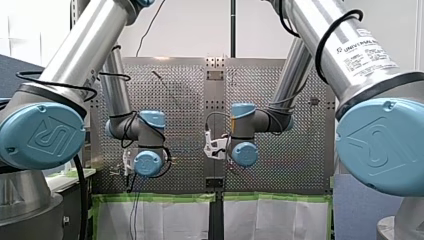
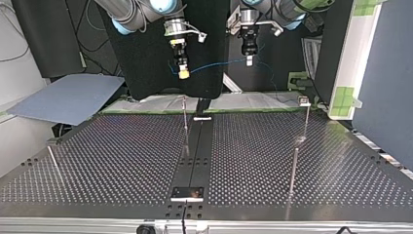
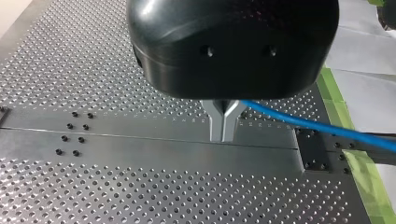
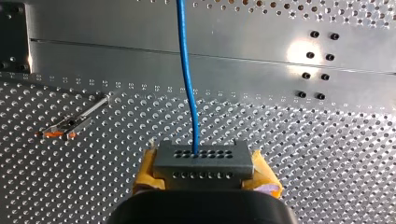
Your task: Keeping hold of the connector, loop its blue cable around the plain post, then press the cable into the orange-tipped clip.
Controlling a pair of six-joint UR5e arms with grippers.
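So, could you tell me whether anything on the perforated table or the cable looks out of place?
Nothing stands out. The grey rectangular connector sits square in my right gripper, its blue cable runs unkinked to my left gripper, and the orange-tipped clip is untouched.

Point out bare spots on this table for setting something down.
Bare table: between the leaning pin and centre post, and from there to the two posts at the top view's right. Crowded: far edge, where the left end effector and right end effector hold the blue cable.
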